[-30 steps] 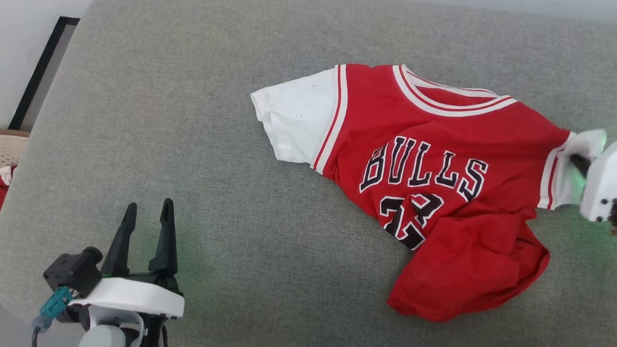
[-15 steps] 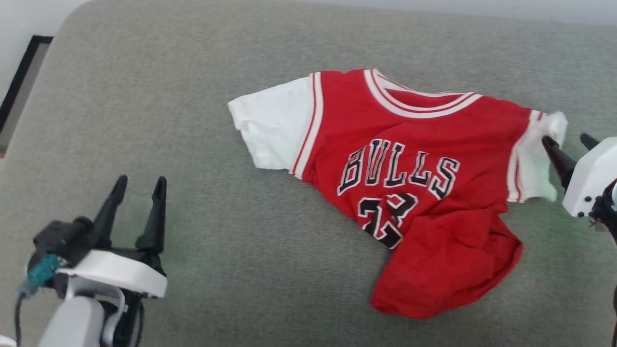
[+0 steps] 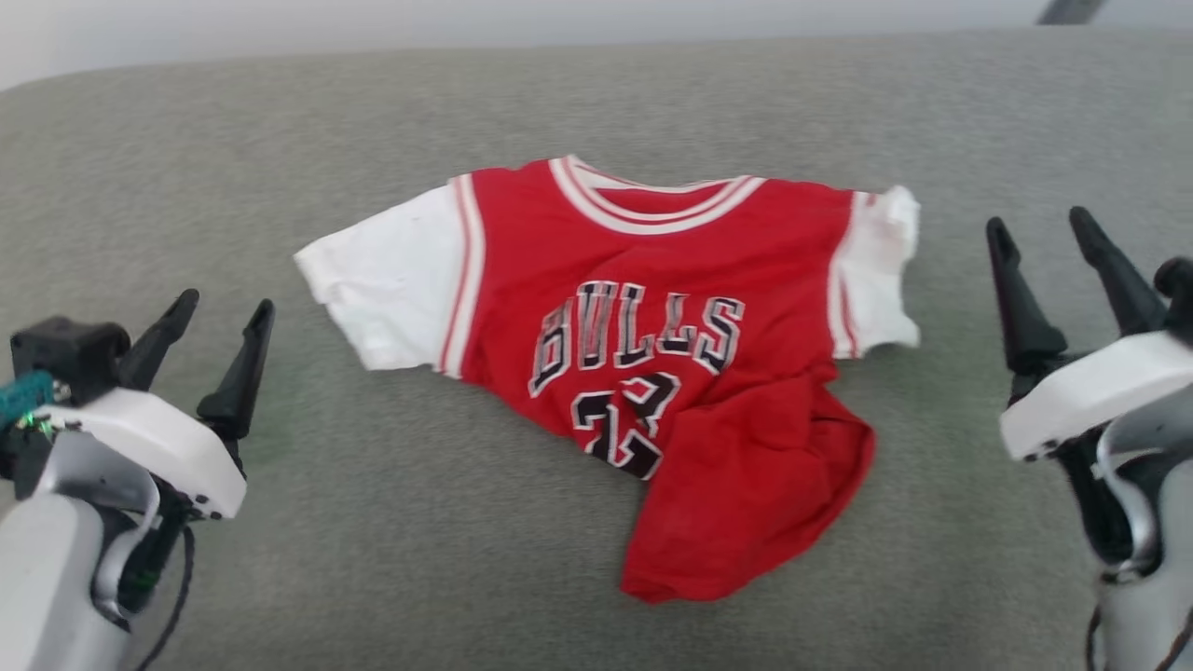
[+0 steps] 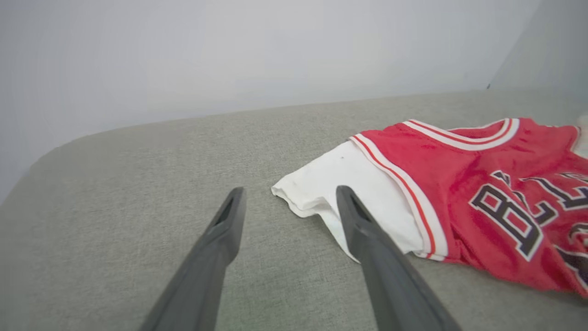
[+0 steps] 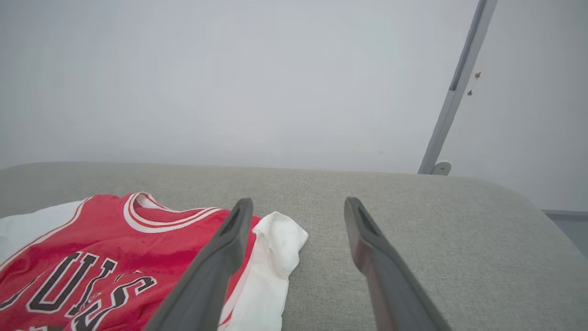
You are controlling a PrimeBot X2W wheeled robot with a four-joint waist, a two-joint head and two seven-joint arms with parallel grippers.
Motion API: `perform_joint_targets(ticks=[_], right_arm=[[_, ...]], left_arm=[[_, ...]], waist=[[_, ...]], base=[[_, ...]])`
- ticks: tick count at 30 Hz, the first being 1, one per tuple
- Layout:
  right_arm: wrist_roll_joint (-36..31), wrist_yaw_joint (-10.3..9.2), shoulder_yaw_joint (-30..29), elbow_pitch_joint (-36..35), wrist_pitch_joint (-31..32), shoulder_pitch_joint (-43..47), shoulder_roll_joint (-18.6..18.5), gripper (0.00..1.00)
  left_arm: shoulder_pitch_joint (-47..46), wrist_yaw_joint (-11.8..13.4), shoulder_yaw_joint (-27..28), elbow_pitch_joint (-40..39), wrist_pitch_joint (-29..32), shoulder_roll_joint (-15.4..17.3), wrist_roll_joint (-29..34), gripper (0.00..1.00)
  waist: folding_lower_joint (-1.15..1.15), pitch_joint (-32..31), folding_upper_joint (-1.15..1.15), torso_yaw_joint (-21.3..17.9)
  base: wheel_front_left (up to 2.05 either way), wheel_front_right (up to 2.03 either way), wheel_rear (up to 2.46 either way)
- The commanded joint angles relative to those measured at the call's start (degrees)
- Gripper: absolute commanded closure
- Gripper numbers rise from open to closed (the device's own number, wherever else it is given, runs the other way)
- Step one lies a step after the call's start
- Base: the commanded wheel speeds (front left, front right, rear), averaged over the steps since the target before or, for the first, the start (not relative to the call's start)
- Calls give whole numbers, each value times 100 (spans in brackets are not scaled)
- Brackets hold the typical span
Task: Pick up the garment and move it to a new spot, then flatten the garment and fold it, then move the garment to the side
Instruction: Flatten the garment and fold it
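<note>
The garment [image 3: 643, 345] lies face up on the grey padded surface [image 3: 280, 578], red with white sleeves and "BULLS 23" lettering. Its lower hem is bunched and folded over at the front right. My left gripper [image 3: 226, 309] stands open at the lower left, apart from the white left sleeve [image 4: 340, 193]. In the left wrist view that gripper [image 4: 288, 195] points just short of the sleeve end. My right gripper [image 3: 1039, 231] stands open to the right of the crumpled right sleeve [image 5: 275, 248], holding nothing. Seen from the right wrist, the gripper [image 5: 298, 207] sits beside that sleeve.
A pale wall [image 5: 229, 82] rises behind the grey surface. A grey vertical bar [image 5: 459, 82] runs up the wall at the back right. The surface rounds off at its left edge [image 4: 27, 170] and right edge [image 5: 542, 207].
My right gripper opened, let go of the right sleeve and drew back to the right. The head camera turned, so the whole scene shifted left in view.
</note>
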Motion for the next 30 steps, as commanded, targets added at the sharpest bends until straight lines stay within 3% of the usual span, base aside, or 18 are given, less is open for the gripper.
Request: perform_joint_targets(ticks=[1,7,13,23,30], right_arm=[[-73,-2,-5,-23,-121,90,78,0],[-416,-2,53,-180,-827,392,561,0],[-517,-2,161,-152,-1199,554,757,0],[-382,-2,303,-101,-1195,544,842,0],[-306,-2,454,-126,-1028,454,843,0]], left_arm=[[-109,-13,-43,16,84,77,-80,0],[-645,-13,-372,168,1128,588,-768,0],[-1356,-13,-630,634,2403,870,-1218,0],[-2263,237,-1083,1817,3980,808,-1183,0],[-2560,479,-1237,2608,4506,629,-1149,0]], waist=[[0,-12,0,-222],[0,31,0,-632],[0,82,0,-939],[0,289,0,-1225],[0,496,0,-1298]], base=[[0,0,0],[0,0,0],[0,0,0],[0,0,0],[0,0,0]])
